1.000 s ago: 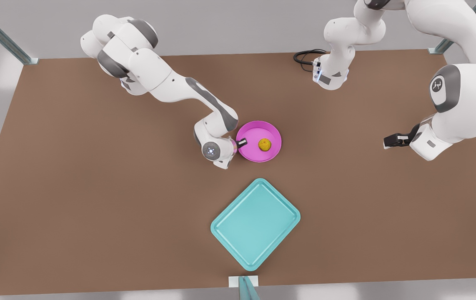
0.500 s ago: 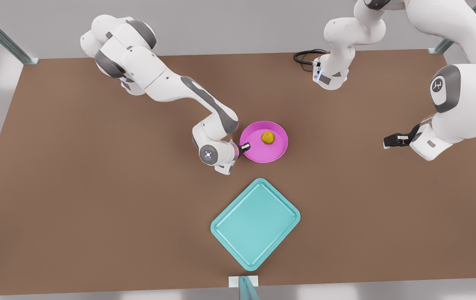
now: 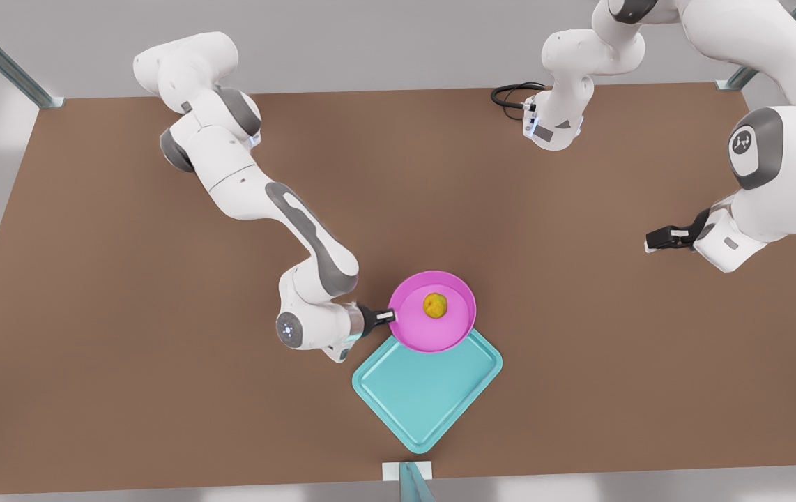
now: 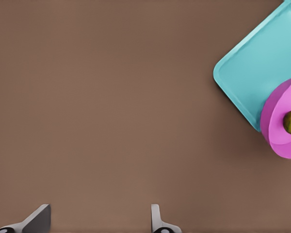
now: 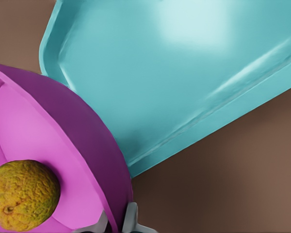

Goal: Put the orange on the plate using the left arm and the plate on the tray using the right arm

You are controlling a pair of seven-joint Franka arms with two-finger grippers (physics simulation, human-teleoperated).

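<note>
plate (image 3: 440, 333) moved over tray (image 3: 412, 397) | right hand (image 3: 389, 317) pinching rim | left hand (image 3: 651, 240) spread

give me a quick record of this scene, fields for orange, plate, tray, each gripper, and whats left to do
orange: lies in the plate
plate: pink, carried by its rim, overlapping the tray's far corner in the front view
tray: teal, on the brown table, bare inside
right gripper: shut on the plate's rim, on the front view's left
left gripper: open, waits off at the front view's right, holds nothing
left to do: set the plate down on the tray
</note>
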